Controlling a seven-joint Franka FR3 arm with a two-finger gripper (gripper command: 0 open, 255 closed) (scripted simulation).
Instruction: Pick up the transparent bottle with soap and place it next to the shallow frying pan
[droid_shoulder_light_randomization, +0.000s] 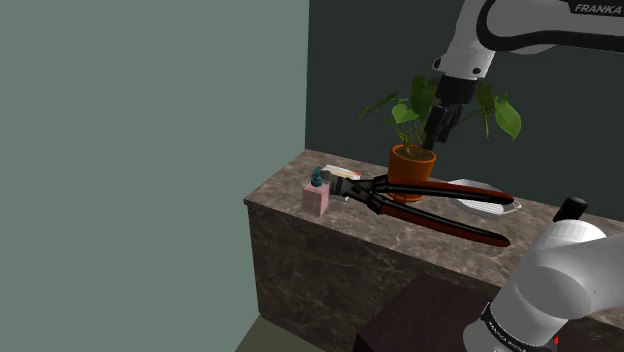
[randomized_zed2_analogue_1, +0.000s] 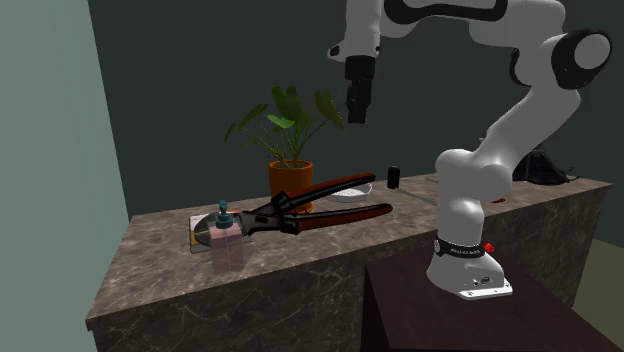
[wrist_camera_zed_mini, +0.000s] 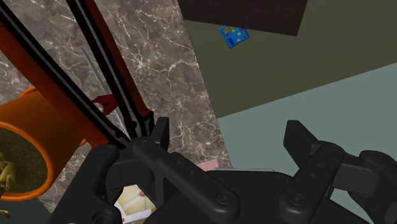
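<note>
Standing near the end of the marble counter (droid_shoulder_light_randomization: 300, 235), the soap bottle (droid_shoulder_light_randomization: 317, 196) is a pinkish see-through block with a teal pump on top. It sits upright, just beside the black head of a very large pair of pliers (droid_shoulder_light_randomization: 430, 205). No label can be read on it. A flat pale card or box (randomized_zed2_analogue_1: 200, 228) lies just behind the bottle, partly under the pliers' head. The pliers' red handles spread along the counter towards the stand. A leafy plant in an orange pot (droid_shoulder_light_randomization: 411, 165) stands by the handles. A pale shallow pan (droid_shoulder_light_randomization: 487, 203) lies beyond the pot, well apart from the bottle.

The gripper (droid_shoulder_light_randomization: 440, 128) hangs in the air beside the plant, clear of everything. In the wrist view its black fingers (wrist_camera_zed_mini: 299, 137) stand well apart with nothing between them.

"FRANKA" is printed in white on the arm's upper link (droid_shoulder_light_randomization: 598, 8). The band around the arm's base (randomized_zed2_analogue_1: 455, 250) carries small lettering too fine to read. A small blue item with coloured spots (wrist_camera_zed_mini: 232, 35) lies on the floor.
</note>
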